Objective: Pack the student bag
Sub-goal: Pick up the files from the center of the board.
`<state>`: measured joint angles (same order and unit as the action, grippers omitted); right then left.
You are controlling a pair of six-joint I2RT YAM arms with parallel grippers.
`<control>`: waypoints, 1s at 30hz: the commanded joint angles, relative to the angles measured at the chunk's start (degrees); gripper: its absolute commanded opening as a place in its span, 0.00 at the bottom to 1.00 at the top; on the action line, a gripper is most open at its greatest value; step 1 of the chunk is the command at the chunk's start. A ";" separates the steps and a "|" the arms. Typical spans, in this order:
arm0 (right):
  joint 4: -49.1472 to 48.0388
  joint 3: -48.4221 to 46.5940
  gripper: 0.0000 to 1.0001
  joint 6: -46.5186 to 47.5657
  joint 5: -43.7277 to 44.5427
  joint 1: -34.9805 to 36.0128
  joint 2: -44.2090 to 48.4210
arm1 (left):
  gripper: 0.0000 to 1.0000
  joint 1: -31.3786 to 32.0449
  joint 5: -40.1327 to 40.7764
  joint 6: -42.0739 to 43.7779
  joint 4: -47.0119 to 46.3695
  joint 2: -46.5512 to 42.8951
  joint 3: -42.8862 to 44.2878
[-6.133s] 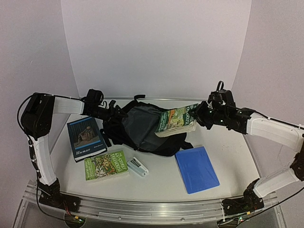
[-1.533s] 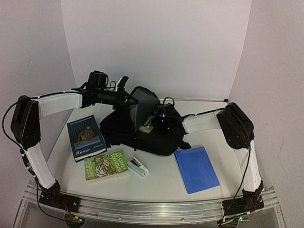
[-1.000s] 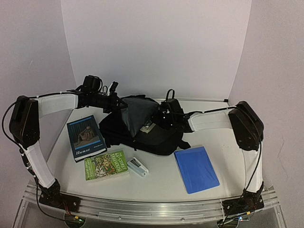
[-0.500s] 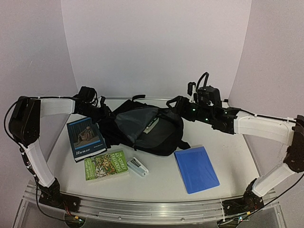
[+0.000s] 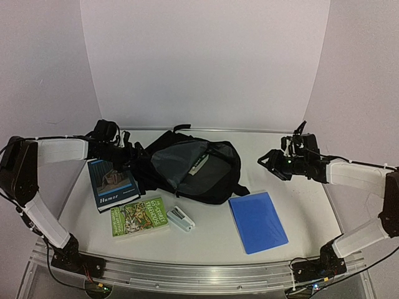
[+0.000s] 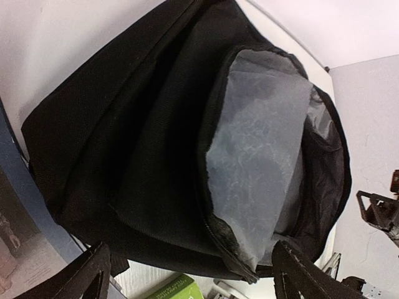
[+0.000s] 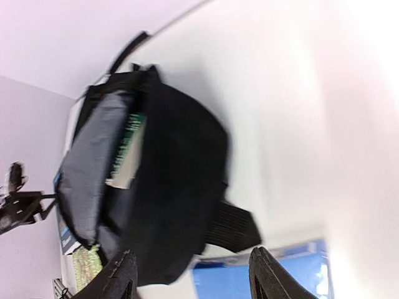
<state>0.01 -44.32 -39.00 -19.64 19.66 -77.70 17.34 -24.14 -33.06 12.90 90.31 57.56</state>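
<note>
1. Backpack (image 5: 209,182) lay in the middle of the overhead view, flat on the table (image 5: 299,205). Its mouth gaped toward the right, with a green book (image 5: 198,163) showing inside.
2. Left gripper (image 5: 126,151) was released, its fingers wide and empty, just beside the backpack's left edge. Whether it touched the cloth could not be told.
3. Right gripper (image 5: 272,167) was likewise released and empty, well apart at the right of the view.
4. Fabric looked soft and limp. It would likely sag, fold and slide on the smooth table rather than lift as one piece.
5. Weight seemed modest, though the book inside would drag the cloth down.
6. Best holds, in my judgement, were the zip rim of the grey-lined flap (image 5: 168,163), to keep the mouth open, or the strap (image 5: 240,189) at lower right for dragging.
7. Pinching mid-panel would probably gather only loose cloth.
</note>
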 commanded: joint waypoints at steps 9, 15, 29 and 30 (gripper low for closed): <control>-1.07 6.08 0.58 2.31 -8.51 -9.65 -8.75 | 0.93 0.02 2.02 -2.04 -0.91 -13.71 -7.29; -1.20 7.61 0.57 2.82 -8.73 -9.73 -13.50 | 0.94 -0.01 1.56 -2.27 -0.59 -15.14 -6.93; -2.37 9.77 0.50 4.55 -18.36 -9.67 -15.28 | 0.94 -0.03 1.82 -1.51 -0.13 -14.58 -6.57; -2.35 10.12 0.48 4.55 -19.14 -9.66 -15.11 | 0.94 -0.03 1.83 -1.44 -0.15 -14.32 -6.53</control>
<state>-3.44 -36.19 -35.59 -34.67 9.89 -92.42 17.34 -22.74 -34.79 13.15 76.77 50.11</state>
